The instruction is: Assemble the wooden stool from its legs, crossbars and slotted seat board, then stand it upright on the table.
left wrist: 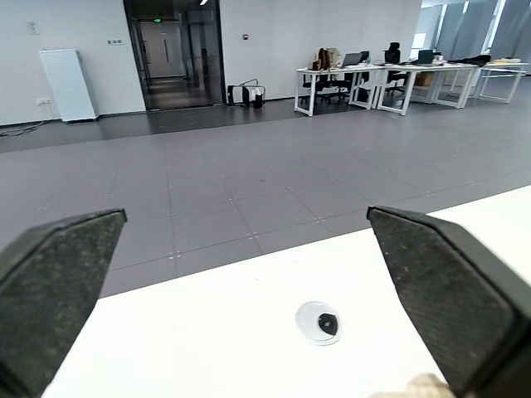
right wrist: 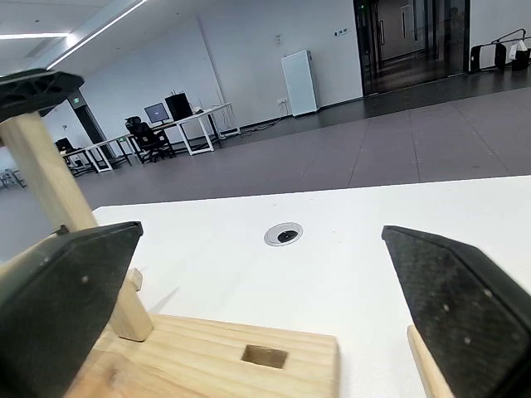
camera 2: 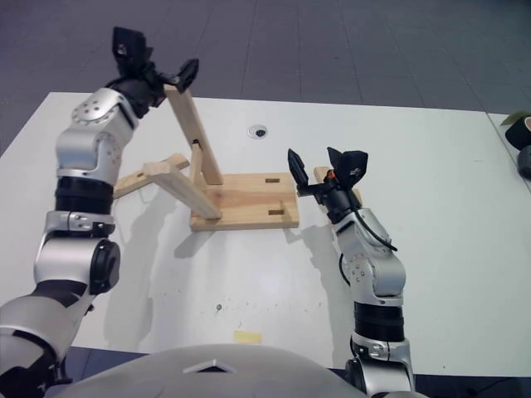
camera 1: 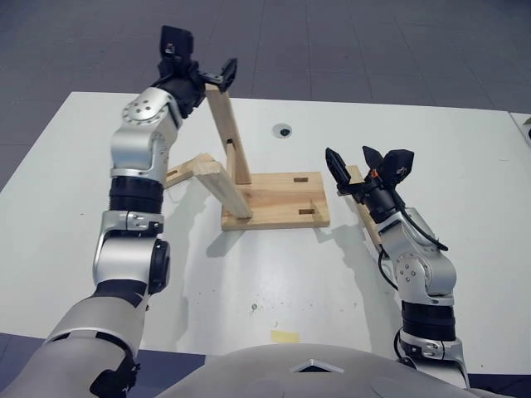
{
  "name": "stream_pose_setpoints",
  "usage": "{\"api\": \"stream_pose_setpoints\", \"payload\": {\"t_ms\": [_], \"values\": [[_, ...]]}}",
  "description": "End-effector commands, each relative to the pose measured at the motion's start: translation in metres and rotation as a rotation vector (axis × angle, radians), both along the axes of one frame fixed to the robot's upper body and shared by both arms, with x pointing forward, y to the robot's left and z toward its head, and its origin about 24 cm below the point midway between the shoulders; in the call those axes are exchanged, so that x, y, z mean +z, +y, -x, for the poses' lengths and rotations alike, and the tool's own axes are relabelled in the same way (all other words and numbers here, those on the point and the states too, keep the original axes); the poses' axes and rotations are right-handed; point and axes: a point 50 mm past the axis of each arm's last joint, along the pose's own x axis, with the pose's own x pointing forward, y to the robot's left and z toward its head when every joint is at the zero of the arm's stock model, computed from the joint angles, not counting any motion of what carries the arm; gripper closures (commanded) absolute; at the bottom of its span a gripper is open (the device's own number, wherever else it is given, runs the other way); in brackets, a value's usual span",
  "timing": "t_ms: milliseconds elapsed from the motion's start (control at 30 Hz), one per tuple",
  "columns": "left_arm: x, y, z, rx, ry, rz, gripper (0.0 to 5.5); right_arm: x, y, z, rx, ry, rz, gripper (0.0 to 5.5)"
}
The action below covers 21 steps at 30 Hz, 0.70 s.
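1. The left gripper (camera 1: 201, 53) is seen raised above the far left part of the counter (camera 1: 465, 207). Its two fingers are spread wide and nothing is clasped between them.
2. One finger (camera 1: 226, 73) of the left gripper is found right at the top end of the upright leg (camera 1: 230, 133). Whether it actually touches the wood cannot be told.
3. The right gripper (camera 1: 348, 157) is held low, just beside the right end of the seat board (camera 1: 278, 199). Its fingers are likewise parted wide, with nothing gripped.
4. A loose leg (camera 1: 366, 220) is seen lying flat on the counter directly under the right gripper and wrist. Contact between them cannot be judged.
5. The seat board is laid flat near the middle of the counter, with two open slots (camera 1: 300, 177) showing toward its right end.
6. The upright leg is seated at the board's left end, and a second leg (camera 1: 226, 189) is seen leaning there.
7. A loose slotted piece lies on the counter behind the second leg and points toward the counter's left edge.
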Motion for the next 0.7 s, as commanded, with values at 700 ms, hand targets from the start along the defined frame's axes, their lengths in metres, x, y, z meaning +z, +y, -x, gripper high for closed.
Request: {"api": "stream_pose_setpoints", "payload": {"t_ms": [700], "values": [[0.079, 0.073, 0.076, 0.015, -0.240, -0.001, 0.10, -0.071, -0.016, 0.044, 0.147, 0.239, 0.928, 0.12]]}}
